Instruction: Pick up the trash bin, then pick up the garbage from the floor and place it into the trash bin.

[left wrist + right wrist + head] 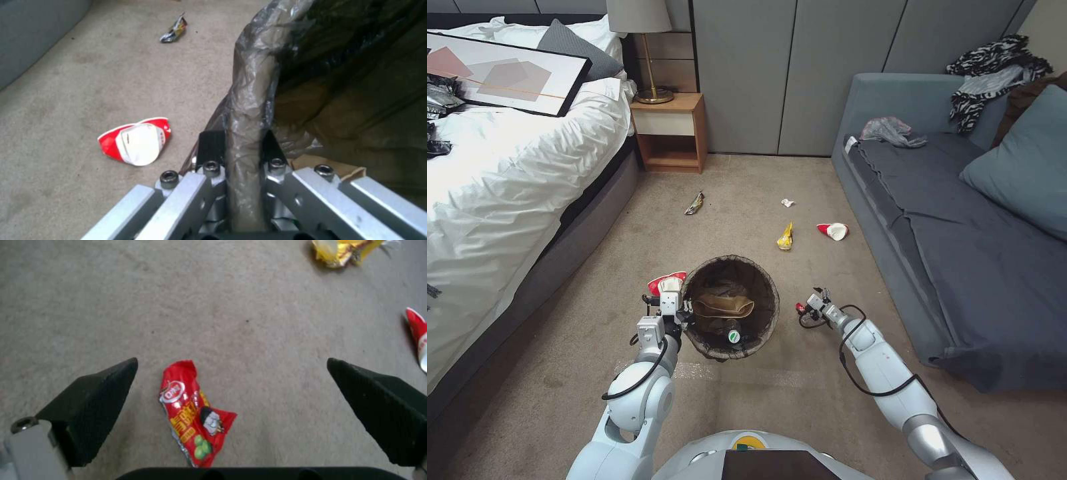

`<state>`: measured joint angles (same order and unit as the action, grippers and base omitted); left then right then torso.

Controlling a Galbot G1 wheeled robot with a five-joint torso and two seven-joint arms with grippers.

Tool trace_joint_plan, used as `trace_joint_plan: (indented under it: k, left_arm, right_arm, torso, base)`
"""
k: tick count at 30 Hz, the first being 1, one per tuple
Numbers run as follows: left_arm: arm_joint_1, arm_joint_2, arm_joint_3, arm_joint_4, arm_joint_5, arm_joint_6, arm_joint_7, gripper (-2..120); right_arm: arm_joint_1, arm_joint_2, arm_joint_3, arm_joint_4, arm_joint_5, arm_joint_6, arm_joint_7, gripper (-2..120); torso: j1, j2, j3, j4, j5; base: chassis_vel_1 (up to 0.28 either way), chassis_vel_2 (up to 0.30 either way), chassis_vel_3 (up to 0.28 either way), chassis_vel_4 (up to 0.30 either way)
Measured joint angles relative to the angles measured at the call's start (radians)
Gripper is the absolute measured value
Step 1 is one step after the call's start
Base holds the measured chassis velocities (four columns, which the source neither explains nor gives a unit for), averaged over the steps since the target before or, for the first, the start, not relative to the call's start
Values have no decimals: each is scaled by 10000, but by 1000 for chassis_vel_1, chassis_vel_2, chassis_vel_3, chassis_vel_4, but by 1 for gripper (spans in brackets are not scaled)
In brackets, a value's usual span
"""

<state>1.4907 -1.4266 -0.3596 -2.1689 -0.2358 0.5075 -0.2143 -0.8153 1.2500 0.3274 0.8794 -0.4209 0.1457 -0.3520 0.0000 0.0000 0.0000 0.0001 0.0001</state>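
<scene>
Beige carpet (pixel 747 193) covers the floor. A bed (pixel 507 173) with white bedding fills the left of the frame, a framed picture (pixel 500 73) lying on it. A wooden nightstand (pixel 670 130) with a lamp (pixel 644 40) stands at upper centre-left. Grey wall panels (pixel 787 67) run behind. A grey-blue sofa (pixel 960 220) occupies the right.

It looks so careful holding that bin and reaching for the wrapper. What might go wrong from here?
The left pincer holds the trash bin only by its bag-covered rim, so it could slip or tilt. The red wrapper lies flat on carpet between the open right pincer fingers, which might close over it and miss.
</scene>
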Motion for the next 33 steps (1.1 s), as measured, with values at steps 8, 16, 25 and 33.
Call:
trace_joint_plan:
  k: [8,16,25,33]
  left_arm:
    - [-7,-6,-33,-24,0,0,-16,2]
    - [46,-11,-69,-85,3,-1,-46,2]
    - [113,-35,-84,-108,55,-14,-55,2]
    - [148,-30,-101,-139,66,-21,-61,2]
  right_arm:
    - [-81,-17,-82,-3,-627,177,-177,100]
    - [78,72,-10,-649,-989,336,-169,100]
    - [506,129,189,-1410,-954,496,6,100]
    - [783,134,228,-1692,-846,529,148,100]
  torso:
    - [0,1,-1,-1,-2]
    - [0,1,0,-1,0]
    - [-1,1,0,0,0]
    - [0,1,0,-3,0]
  base:
    - [0,0,0,0]
    - [0,0,0,0]
    - [0,0,0,0]
    - [0,0,0,0]
